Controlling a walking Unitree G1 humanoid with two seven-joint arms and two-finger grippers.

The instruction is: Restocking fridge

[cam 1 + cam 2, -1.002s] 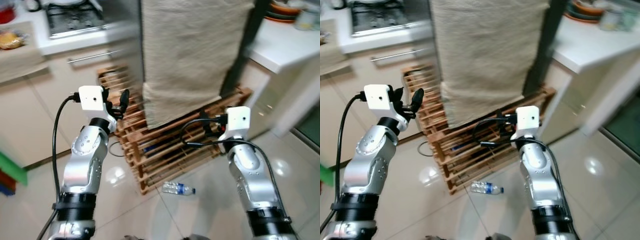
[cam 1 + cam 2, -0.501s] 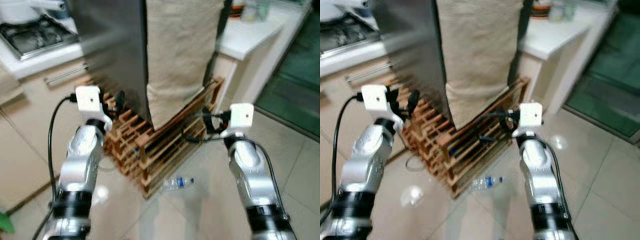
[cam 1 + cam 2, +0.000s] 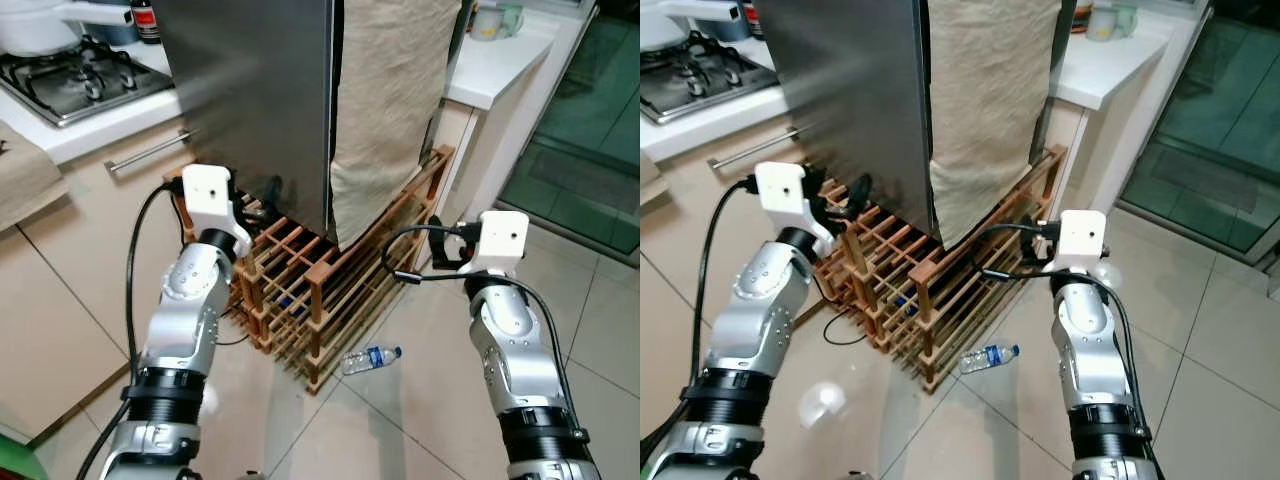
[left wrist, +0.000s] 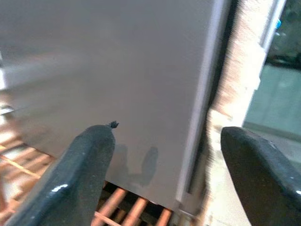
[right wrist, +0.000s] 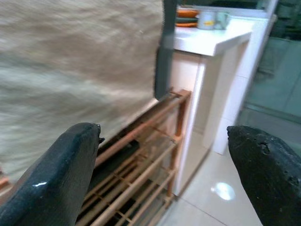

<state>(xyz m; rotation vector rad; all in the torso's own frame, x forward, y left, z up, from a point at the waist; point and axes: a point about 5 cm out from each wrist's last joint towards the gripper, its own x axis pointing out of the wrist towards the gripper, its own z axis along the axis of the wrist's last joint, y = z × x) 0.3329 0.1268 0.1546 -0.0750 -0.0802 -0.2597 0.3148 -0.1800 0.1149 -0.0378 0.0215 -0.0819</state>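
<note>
Steel-grey fridge (image 3: 255, 110) standing on a wooden slatted rack (image 3: 330, 290), door side draped with a beige cloth (image 3: 385, 110) hanging down to the rack's top edge. Left gripper (image 4: 162, 174) raised in front of the fridge's grey side panel, near its lower edge, fingers (image 4: 87, 169) spread wide and holding nothing. Right gripper (image 5: 164, 174) held up near the rack's right end, facing the cloth and the rack corner, jaws likewise wide apart and empty. Small plastic water bottle (image 3: 370, 357) lying on its side on the tiled floor (image 3: 420, 430), just in front of the rack's near corner, between the two arms and apart from both grippers. White counter (image 3: 495, 65) to the right of the fridge, carrying a cup (image 3: 490, 20) near its back edge. Gas hob (image 3: 75, 75) set into the worktop to the fridge's left, with a drawer handle (image 3: 150, 152) below its front edge. Glass door (image 3: 585, 120) at the far right. Black cables looping from both wrist cameras down along the silver arms.
</note>
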